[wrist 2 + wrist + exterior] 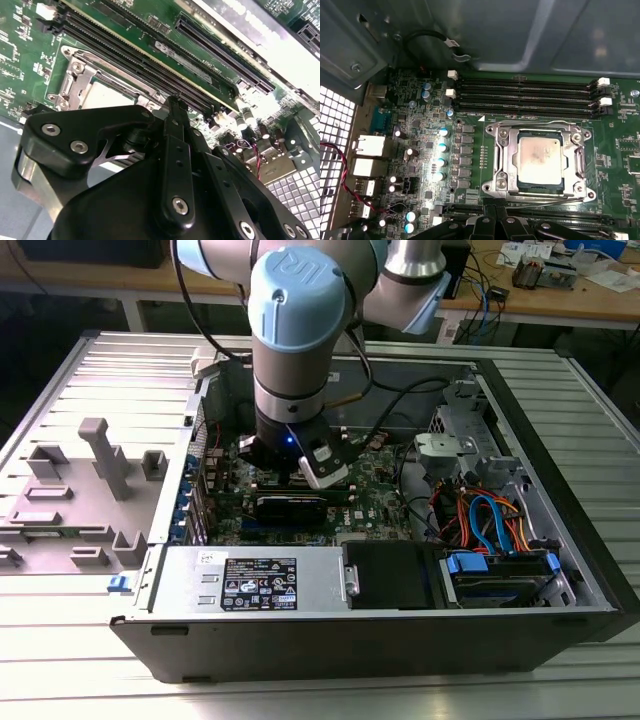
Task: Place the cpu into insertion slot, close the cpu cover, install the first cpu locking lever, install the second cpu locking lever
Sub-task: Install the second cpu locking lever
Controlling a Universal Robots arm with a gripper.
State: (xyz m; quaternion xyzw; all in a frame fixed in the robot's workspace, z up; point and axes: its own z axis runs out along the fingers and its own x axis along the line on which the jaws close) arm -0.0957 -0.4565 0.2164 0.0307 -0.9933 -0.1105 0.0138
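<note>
The cpu [538, 159], a dull silver square chip, lies flat in the insertion slot [540, 188], whose black rim shows around it. The shiny cpu cover [502, 161] is down over the chip's edges and frames it. A thin wire lever [545, 201] runs along the socket side nearest my fingers, and another bar [580, 161] runs along an adjoining side. My gripper [496, 220] hovers just off that near side, fingers together and holding nothing. In the second wrist view the black gripper [172, 102] points at the board beside the cpu [107, 95]. In the exterior view the gripper [298, 472] reaches down into the case.
Long black memory slots [525, 95] run beside the socket, with a row of capacitors [442, 155] on another side. The open computer case [560, 540] has tall metal walls, orange and blue cables [490, 520] and a drive bay at the exterior view's right. A grey fixture [100, 455] stands outside the case.
</note>
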